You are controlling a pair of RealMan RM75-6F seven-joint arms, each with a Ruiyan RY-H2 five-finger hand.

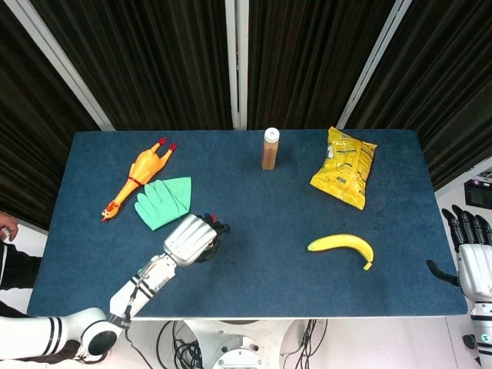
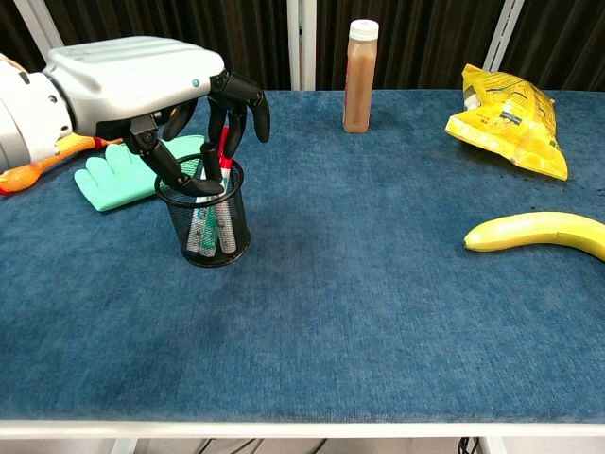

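A: Black wire-mesh pen cup [image 2: 210, 222], left of centre on the blue cloth-covered table [image 2: 359, 331], coloured markers [image 2: 214, 213] upright inside. Left hand [image 2: 142, 95] directly above, fingers [image 2: 233, 106] curled down among the marker tops, thumb at the near rim. Firm pinch on a marker or mere contact: cannot tell.

B: Likely faults?

A: Light cup tipped or dragged by the thumb on the rim; a marker lifted askew and snagged on the mesh; neighbouring markers spilled.

B: Open room?

A: Flat green rubber glove [image 2: 123, 170] just left and farther back, orange rubber chicken [image 1: 142, 173] beyond it. Wide bare cloth right of and nearer than the cup. Brown bottle with white cap [image 2: 359, 76], yellow crisp bag [image 2: 510, 118] and yellow banana [image 2: 539, 232] well apart. Right hand [image 1: 470, 254] off the right table edge, fingers apart, holding nothing.
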